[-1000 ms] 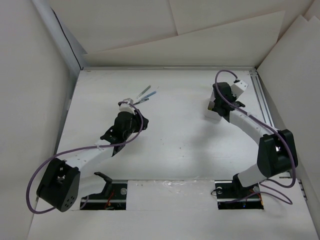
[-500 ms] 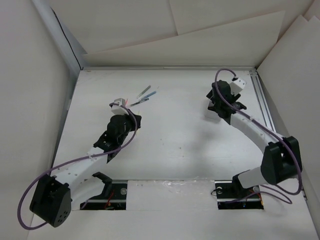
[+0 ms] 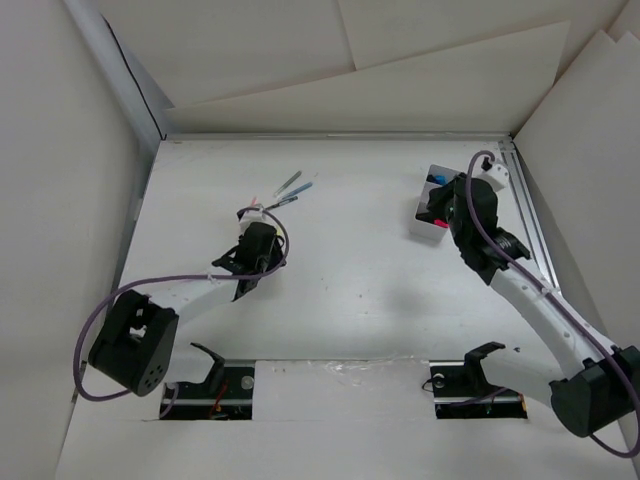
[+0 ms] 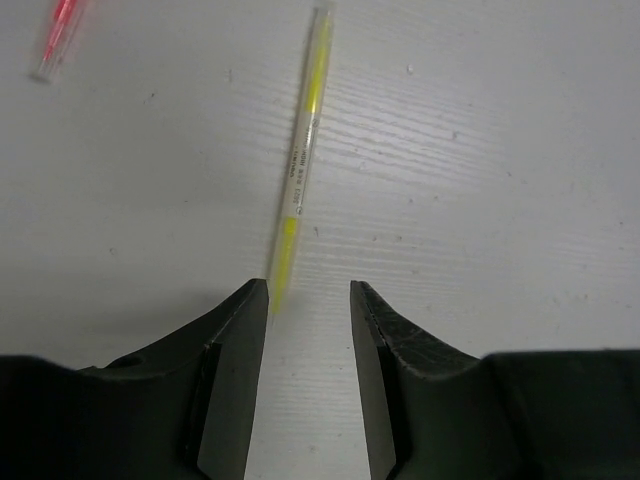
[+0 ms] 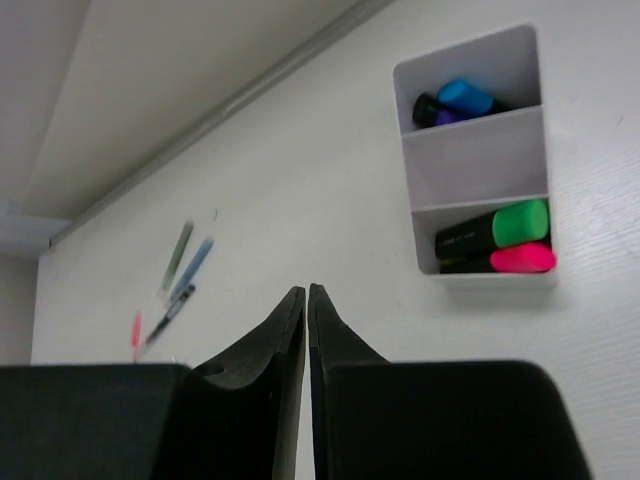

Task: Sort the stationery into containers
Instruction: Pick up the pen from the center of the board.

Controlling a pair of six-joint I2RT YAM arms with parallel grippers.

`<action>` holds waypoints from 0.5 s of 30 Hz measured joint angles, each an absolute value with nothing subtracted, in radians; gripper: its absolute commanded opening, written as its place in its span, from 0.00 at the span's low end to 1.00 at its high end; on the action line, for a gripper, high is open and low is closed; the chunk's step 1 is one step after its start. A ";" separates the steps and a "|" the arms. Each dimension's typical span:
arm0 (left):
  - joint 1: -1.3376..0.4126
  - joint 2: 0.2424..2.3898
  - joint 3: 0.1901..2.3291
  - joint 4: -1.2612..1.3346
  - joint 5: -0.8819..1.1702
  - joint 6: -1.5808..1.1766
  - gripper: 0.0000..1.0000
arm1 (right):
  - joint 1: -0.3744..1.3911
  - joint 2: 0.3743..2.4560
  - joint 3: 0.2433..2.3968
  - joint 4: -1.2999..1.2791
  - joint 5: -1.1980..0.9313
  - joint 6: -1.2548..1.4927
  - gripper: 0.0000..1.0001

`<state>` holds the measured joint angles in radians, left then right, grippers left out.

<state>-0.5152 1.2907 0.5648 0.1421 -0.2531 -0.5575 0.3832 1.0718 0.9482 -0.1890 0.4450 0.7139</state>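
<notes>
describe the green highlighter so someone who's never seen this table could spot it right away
Find the white divided box on the right side of the table. Its nearest end compartment holds two highlighters lying side by side. The green highlighter has a black body and the only green cap in the box; its neighbour is a pink highlighter.

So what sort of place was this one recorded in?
Probably a lab robot test cell: a white table boxed in by plain white boards, a left arm and right arm bolted at its near edge, with pens and a divided box laid out.
</notes>
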 measured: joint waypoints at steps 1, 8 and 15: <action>-0.515 1.310 0.575 0.132 -0.260 -0.557 0.36 | 0.389 1.073 0.936 -0.191 0.421 0.714 0.10; -0.515 1.427 0.652 0.098 -0.315 -0.554 0.31 | 0.464 1.088 0.880 -0.190 0.300 0.707 0.23; -0.515 1.540 0.713 0.064 -0.352 -0.543 0.14 | 0.534 1.095 0.879 -0.162 0.243 0.703 0.46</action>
<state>-0.5152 1.5398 0.7128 0.0639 -0.3515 -0.5430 0.5343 1.0946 0.8787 -0.1619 0.2432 0.7033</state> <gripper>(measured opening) 0.158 0.453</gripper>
